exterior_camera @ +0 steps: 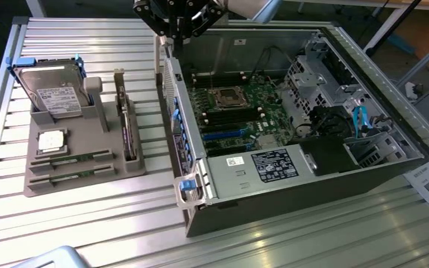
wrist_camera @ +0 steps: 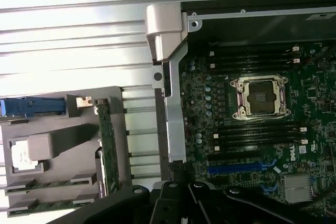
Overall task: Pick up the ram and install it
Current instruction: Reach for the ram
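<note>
Black jaws [exterior_camera: 177, 32] fully closed, empty, above far corner of open grey metal computer case [exterior_camera: 289, 206]. Thin green ram stick [exterior_camera: 127, 131] on edge in grey plastic holder [exterior_camera: 87, 139], exterior view's left, well apart. Risks: closed jaws would knock stick over; case wall could snag it.

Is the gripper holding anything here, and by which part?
Nothing is held: the gripper is shut and empty above the computer case; the ram sits in the grey holder.

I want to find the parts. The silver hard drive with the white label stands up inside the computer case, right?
No. The hard drive stands up in the gray tray beside the computer case, not inside it. The exterior view shows this.
</note>
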Action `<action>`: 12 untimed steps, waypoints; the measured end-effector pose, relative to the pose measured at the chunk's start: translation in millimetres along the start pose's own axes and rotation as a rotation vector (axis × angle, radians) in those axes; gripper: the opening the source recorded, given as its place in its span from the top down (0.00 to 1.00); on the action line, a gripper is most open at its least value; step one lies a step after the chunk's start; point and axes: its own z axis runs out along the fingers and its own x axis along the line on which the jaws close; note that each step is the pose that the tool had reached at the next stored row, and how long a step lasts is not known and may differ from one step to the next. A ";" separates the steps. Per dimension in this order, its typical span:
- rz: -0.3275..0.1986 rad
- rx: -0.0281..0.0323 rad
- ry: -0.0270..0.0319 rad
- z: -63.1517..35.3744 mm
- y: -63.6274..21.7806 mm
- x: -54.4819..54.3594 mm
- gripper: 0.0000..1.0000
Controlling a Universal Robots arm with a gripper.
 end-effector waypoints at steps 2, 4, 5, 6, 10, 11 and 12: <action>0.000 0.0000 0.0000 -0.2 -0.4 5.0 0.90; 0.000 0.0000 0.0000 -0.3 -0.8 10.3 0.90; 0.000 0.0001 0.0000 -0.4 -0.9 12.5 0.90; 0.000 0.0001 0.0001 -0.5 -1.1 15.0 0.90; 0.000 0.0001 0.0000 -0.7 -1.8 23.2 0.90; 0.000 0.0001 0.0000 -0.7 -1.9 25.0 0.90; 0.000 0.0000 0.0000 -0.8 -2.0 26.8 0.90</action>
